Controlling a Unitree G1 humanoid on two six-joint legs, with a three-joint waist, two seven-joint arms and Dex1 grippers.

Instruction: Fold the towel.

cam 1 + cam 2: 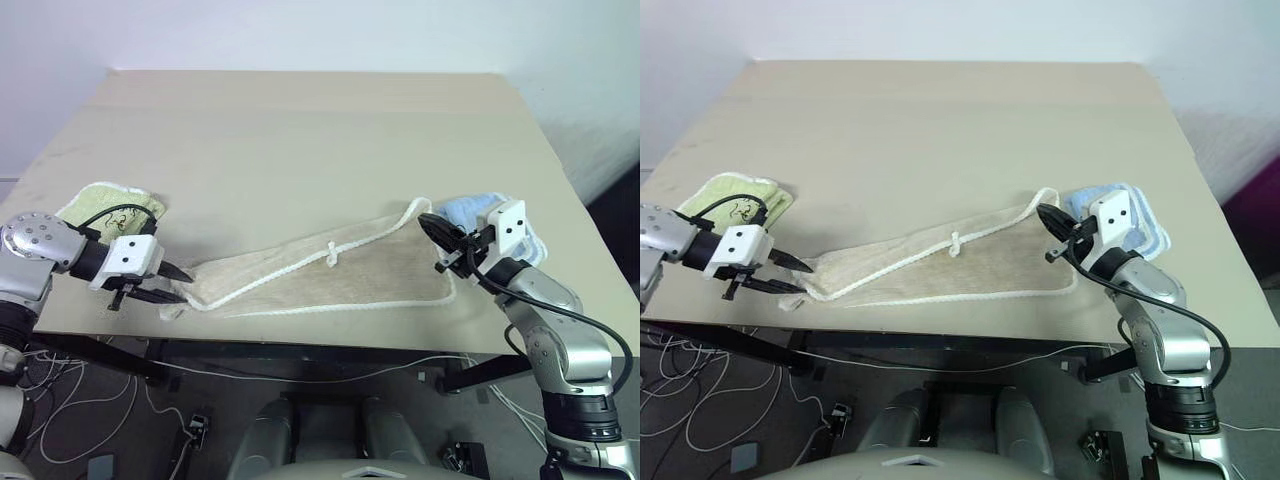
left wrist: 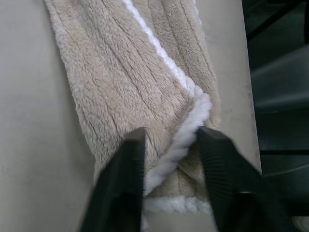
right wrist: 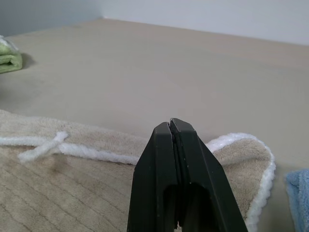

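The beige towel (image 1: 330, 275) lies stretched as a long, narrow, half-folded strip along the table's near edge, white corded edging up and its small loop (image 1: 331, 253) near the middle. My left gripper (image 1: 183, 284) is at the strip's left end. In the left wrist view its fingers (image 2: 120, 174) are closing around the bunched corner, the thick white cord (image 2: 181, 145) between them. My right gripper (image 1: 426, 219) hovers level just over the towel's right rounded corner (image 3: 246, 150). Those fingers (image 3: 159, 159) are pressed together with nothing between them.
A folded yellow-green towel (image 1: 110, 205) lies behind my left gripper at the table's left edge. A light blue towel (image 1: 470, 208) sits right behind my right gripper. The tan table (image 1: 300, 130) stretches bare toward the far wall; its near edge runs just below the towel.
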